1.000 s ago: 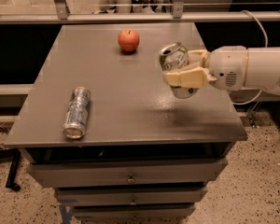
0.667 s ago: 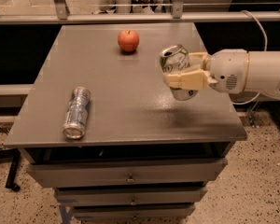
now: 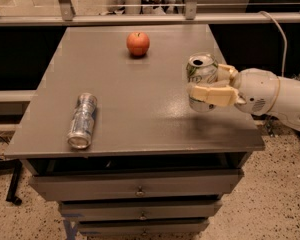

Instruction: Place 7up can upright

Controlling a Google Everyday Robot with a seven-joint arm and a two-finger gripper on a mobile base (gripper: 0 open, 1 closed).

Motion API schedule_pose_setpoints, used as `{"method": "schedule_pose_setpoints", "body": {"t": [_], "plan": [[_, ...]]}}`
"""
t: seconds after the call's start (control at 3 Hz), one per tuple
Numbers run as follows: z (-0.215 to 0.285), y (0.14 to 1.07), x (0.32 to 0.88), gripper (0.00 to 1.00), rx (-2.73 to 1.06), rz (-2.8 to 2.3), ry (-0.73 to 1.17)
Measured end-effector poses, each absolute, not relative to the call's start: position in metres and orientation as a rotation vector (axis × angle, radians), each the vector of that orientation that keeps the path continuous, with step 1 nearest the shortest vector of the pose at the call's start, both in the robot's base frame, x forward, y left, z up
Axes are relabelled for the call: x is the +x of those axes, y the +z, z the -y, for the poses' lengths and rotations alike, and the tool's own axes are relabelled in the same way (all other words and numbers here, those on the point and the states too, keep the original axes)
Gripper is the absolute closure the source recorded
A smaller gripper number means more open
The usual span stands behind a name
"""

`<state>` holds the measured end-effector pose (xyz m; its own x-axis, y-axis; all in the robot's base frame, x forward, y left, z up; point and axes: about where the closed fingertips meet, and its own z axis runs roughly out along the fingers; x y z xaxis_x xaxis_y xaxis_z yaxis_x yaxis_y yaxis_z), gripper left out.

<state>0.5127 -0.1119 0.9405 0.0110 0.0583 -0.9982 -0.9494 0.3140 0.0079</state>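
The 7up can [image 3: 202,73] is a short can with a white and green label and a silver top. It stands nearly upright at the right side of the grey table [image 3: 140,109], held just above the tabletop. My gripper [image 3: 206,83] reaches in from the right on a white arm and is shut on the can, with one cream finger [image 3: 210,94] across its front and the other behind it.
A slim silver-blue can [image 3: 82,120] lies on its side at the front left. A red apple [image 3: 138,43] sits at the back centre. The table's right edge is close to the gripper. Drawers sit below the tabletop, a metal rail behind.
The can in my gripper has turned from tilted to more upright. The arm has tilted and shifted a little to the right and front. The lying can and the apple have not moved.
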Motion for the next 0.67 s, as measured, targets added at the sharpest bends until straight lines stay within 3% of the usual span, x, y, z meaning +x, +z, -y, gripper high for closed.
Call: {"method": "schedule_pose_setpoints", "body": {"t": [0.67], "plan": [[0.1273,0.9353,0.513,1.0,-1.021,-1.114,1.018]]}}
